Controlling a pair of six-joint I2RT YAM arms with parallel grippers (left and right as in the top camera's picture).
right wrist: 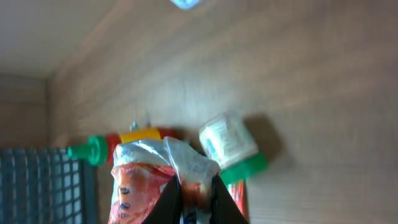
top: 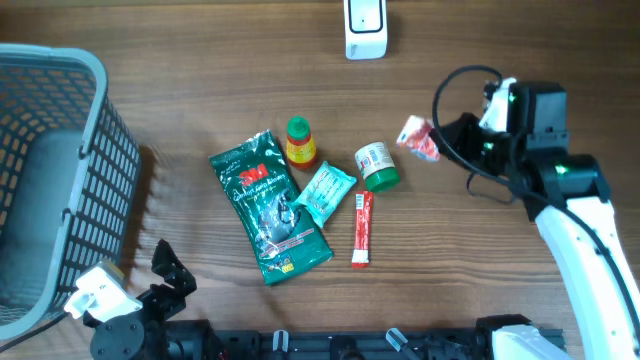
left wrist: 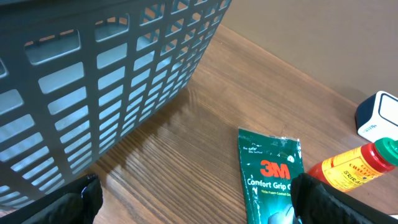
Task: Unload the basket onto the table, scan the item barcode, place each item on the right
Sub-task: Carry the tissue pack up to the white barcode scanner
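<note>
Your right gripper (right wrist: 193,194) pinches the packet (top: 418,137) aloft, likely for the far scanner (top: 366,28). Your left gripper (top: 172,272) sits spread.

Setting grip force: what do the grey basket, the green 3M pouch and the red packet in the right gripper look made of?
Basket: moulded plastic, matte grey, judging by its uniform slotted lattice.
3M pouch: glossy plastic film, with glare and creases.
Red packet in the right gripper: thin shiny film or foil, crumpled; which is unclear.
</note>
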